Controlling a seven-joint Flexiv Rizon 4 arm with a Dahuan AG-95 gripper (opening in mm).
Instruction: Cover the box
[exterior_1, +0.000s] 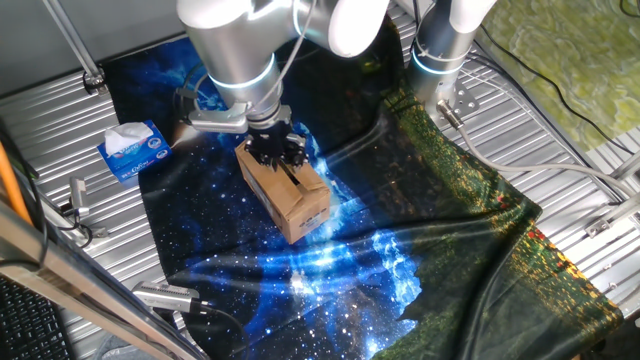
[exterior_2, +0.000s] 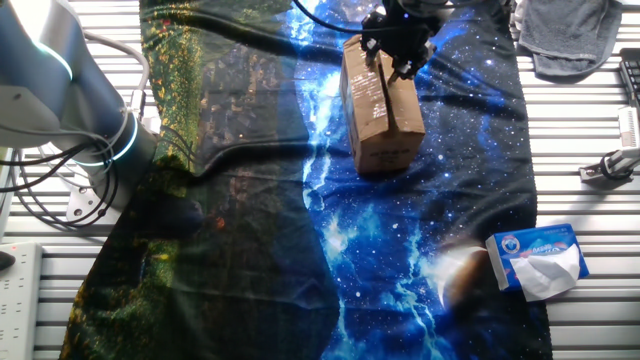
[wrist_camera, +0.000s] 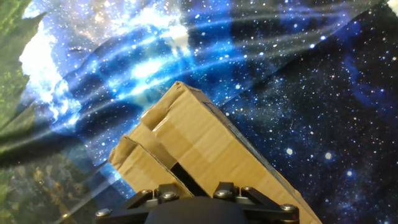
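The small brown cardboard box (exterior_1: 292, 197) stands on the starry blue cloth (exterior_1: 300, 280). Its top flaps are folded down, with a narrow dark slit left between them. It also shows in the other fixed view (exterior_2: 382, 115) and fills the lower half of the hand view (wrist_camera: 205, 146). My gripper (exterior_1: 277, 150) is down on the far end of the box top, touching the flaps, and shows in the other fixed view (exterior_2: 398, 45) too. In the hand view only the black gripper body (wrist_camera: 196, 205) shows. The fingertips are hidden, so the jaw gap is unclear.
A blue-and-white tissue box (exterior_1: 133, 150) lies left of the carton on the cloth's edge, also in the other fixed view (exterior_2: 537, 260). The arm's base (exterior_1: 445, 50) stands at the back. A grey rag (exterior_2: 570, 35) and metal clamps (exterior_1: 165, 295) lie on the ribbed table.
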